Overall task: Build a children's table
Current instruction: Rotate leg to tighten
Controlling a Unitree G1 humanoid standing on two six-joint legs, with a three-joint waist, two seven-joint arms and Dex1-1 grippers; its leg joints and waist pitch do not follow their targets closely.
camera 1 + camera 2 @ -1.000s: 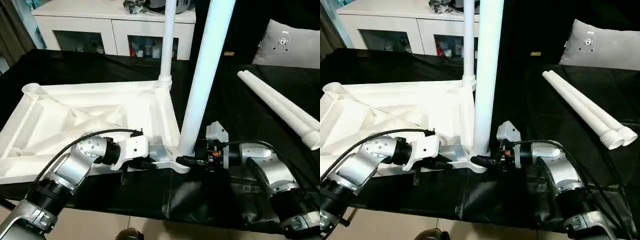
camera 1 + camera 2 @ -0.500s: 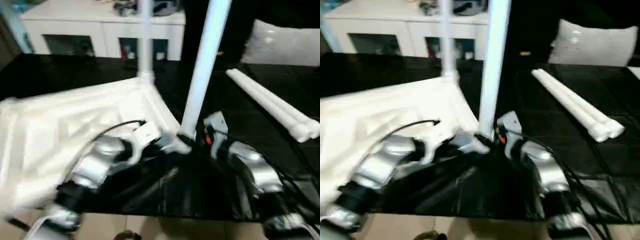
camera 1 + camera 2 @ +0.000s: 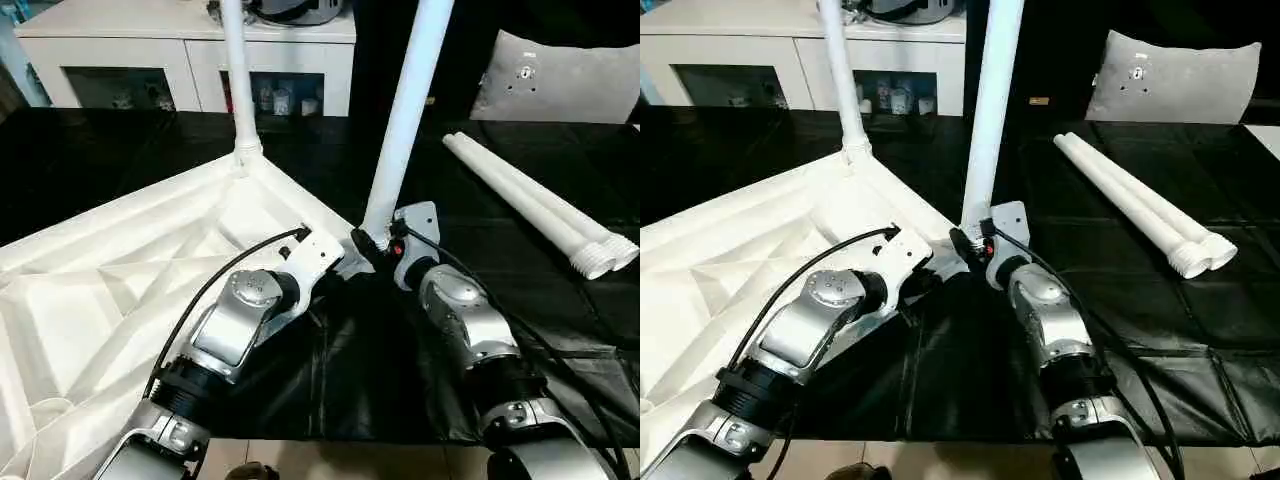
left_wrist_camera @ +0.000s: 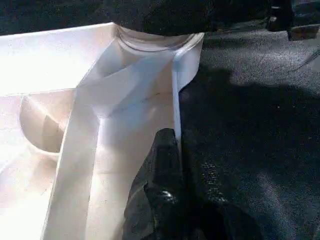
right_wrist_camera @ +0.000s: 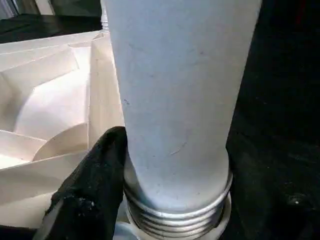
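The white table top lies ribbed side up on the black cloth, one corner pointing away from me. One white leg stands in the far corner socket. A second leg stands upright in the nearer right corner socket, its thread showing just above the socket. My right gripper is shut on this leg's base, one black finger against its side. My left gripper is shut on the top's rim beside that corner, a finger on the rim wall's inner side. Two loose legs lie at right.
A grey-white cushion leans at the back right. A white cabinet stands behind the table. The black cloth hangs over the near table edge between my forearms.
The view has shifted. The table top has turned, and its right corner with the standing leg has moved away from me. Both grippers have kept their hold and moved with it.
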